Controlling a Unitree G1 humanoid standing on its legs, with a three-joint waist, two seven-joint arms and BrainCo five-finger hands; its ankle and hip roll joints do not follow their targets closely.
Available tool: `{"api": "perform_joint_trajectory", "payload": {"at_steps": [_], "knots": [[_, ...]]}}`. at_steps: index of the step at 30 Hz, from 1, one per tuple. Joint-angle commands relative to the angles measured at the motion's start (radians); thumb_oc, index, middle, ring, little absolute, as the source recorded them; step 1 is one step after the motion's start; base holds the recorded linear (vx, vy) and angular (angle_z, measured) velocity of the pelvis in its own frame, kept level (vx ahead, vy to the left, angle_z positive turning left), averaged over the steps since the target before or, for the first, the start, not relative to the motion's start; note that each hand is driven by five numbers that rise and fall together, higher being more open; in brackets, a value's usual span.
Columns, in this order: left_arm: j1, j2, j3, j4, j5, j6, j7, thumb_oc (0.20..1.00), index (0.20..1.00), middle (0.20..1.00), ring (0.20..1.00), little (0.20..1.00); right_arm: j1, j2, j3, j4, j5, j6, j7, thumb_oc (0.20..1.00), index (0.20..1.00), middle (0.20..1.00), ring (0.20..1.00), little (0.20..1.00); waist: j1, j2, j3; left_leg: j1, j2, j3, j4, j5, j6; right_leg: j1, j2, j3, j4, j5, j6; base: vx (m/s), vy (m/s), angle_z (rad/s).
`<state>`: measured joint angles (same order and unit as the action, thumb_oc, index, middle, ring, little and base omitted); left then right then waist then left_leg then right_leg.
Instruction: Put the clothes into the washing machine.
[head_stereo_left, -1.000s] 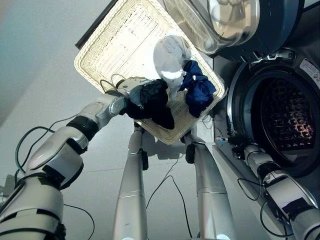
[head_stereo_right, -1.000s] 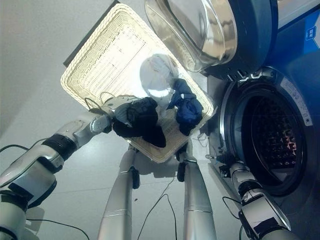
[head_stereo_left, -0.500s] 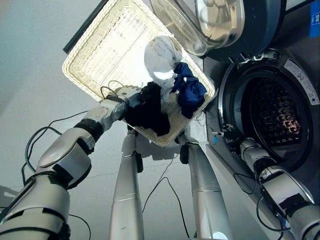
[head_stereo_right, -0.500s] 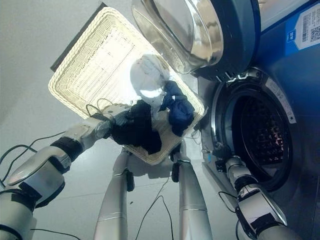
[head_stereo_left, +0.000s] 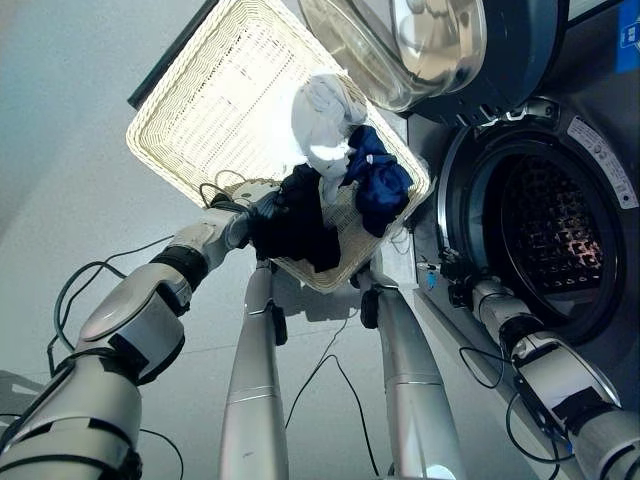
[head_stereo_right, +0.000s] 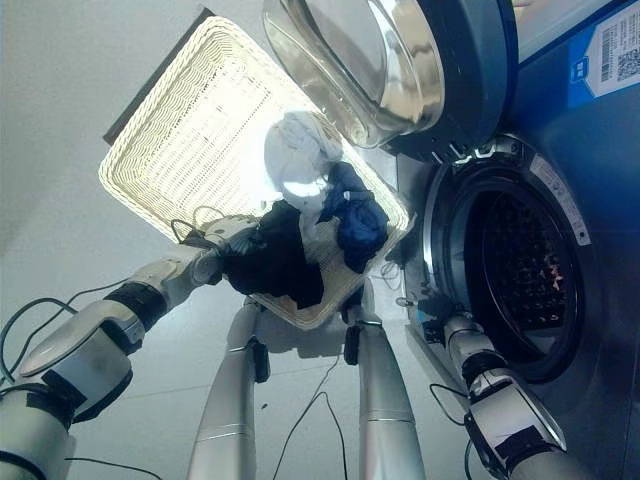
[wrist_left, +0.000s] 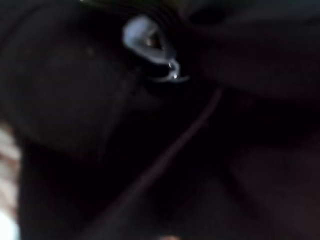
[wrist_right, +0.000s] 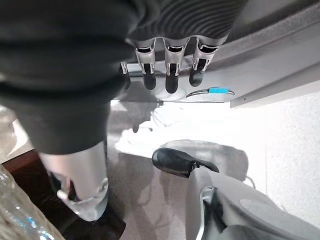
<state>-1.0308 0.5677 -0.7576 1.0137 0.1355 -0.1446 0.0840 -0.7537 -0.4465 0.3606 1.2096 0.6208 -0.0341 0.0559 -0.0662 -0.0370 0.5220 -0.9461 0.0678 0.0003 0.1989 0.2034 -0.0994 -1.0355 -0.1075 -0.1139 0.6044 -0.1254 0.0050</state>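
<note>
Left eye view: wicker basket (head_stereo_left: 200, 110) sits left of the washing machine (head_stereo_left: 600, 250), whose door (head_stereo_left: 440, 45) is swung open above the empty drum (head_stereo_left: 560, 235). Three garments lie in the basket's near right corner: black garment (head_stereo_left: 297, 218), white garment (head_stereo_left: 325, 115), blue garment (head_stereo_left: 380, 185). Left hand (head_stereo_left: 258, 200) is at the black garment, fingers buried in the cloth, so I cannot tell whether it grips. Right hand (head_stereo_left: 462, 290) is low at the drum's left rim.

Right eye view: same layout; the black garment overlaps the basket's near rim.

Left wrist view: dark cloth pressed close against the camera.

Right wrist view: right hand (wrist_right: 170, 70) with fingers relaxed, holding nothing.

Risk: a shallow grip could let the black garment slip onto the floor between basket and drum; it may also drag the white garment out over the rim.
</note>
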Motion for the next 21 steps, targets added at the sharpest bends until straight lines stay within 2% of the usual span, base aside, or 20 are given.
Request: {"api": "perform_joint_trajectory", "payload": {"at_steps": [1, 3, 6, 10, 16, 21], "knots": [[0.082, -0.002, 0.15, -0.018, -0.279, -0.112, 0.04, 0.2, 0.2, 0.2, 0.2, 0.2, 0.06, -0.042, -0.051, -0.097, 0.198, -0.082, 0.023, 1.0, 1.0, 1.0, 1.0, 1.0, 0.017, -0.009, -0.002, 0.002, -0.07, 0.018, 0.14, -0.134, 0.005, 0.069, 0.054, 0.002, -0.332, 0.284, 0.121, 0.0, 0.0, 0.0], [0.11, 0.0, 0.197, -0.058, -0.344, -0.141, 0.02, 0.2, 0.2, 0.2, 0.2, 0.2, 0.079, -0.037, -0.074, -0.144, 0.237, -0.1, 0.028, 1.0, 1.0, 1.0, 1.0, 1.0, 0.019, -0.008, -0.002, 0.006, -0.071, 0.016, 0.136, -0.134, 0.005, 0.072, 0.055, 0.002, -0.332, 0.282, 0.121, 0.0, 0.0, 0.0], [0.187, -0.027, 0.31, -0.201, -0.533, -0.25, -0.011, 0.2, 0.2, 0.2, 0.2, 0.2, 0.131, -0.01, -0.121, -0.306, 0.341, -0.153, 0.019, 1.0, 1.0, 1.0, 1.0, 1.0, 0.029, -0.007, -0.002, 0.015, -0.075, 0.01, 0.122, -0.135, 0.005, 0.075, 0.053, -0.007, -0.327, 0.276, 0.123, 0.0, 0.0, 0.0], [0.23, -0.056, 0.366, -0.307, -0.631, -0.336, -0.053, 0.2, 0.2, 0.2, 0.2, 0.2, 0.164, 0.019, -0.136, -0.471, 0.405, -0.189, -0.012, 1.0, 1.0, 1.0, 1.0, 1.0, 0.034, -0.007, -0.002, 0.021, -0.082, 0.005, 0.11, -0.136, 0.004, 0.076, 0.05, -0.014, -0.324, 0.274, 0.125, 0.0, 0.0, 0.0], [0.276, -0.114, 0.425, -0.457, -0.694, -0.398, -0.114, 0.2, 0.2, 0.2, 0.2, 0.2, 0.206, 0.06, -0.147, -0.707, 0.42, -0.259, -0.063, 1.0, 1.0, 1.0, 1.0, 1.0, 0.038, -0.006, -0.002, 0.035, -0.089, 0.002, 0.097, -0.137, 0.005, 0.083, 0.039, -0.023, -0.32, 0.27, 0.13, 0.0, 0.0, 0.0], [0.32, -0.142, 0.453, -0.573, -0.783, -0.409, -0.197, 0.2, 0.2, 0.2, 0.2, 0.2, 0.239, 0.083, -0.161, -0.876, 0.399, -0.284, -0.091, 1.0, 1.0, 1.0, 1.0, 1.0, 0.037, -0.003, -0.002, 0.046, -0.09, 0.004, 0.085, -0.135, 0.009, 0.09, 0.032, -0.026, -0.323, 0.269, 0.131, 0.0, 0.0, 0.0]]}}
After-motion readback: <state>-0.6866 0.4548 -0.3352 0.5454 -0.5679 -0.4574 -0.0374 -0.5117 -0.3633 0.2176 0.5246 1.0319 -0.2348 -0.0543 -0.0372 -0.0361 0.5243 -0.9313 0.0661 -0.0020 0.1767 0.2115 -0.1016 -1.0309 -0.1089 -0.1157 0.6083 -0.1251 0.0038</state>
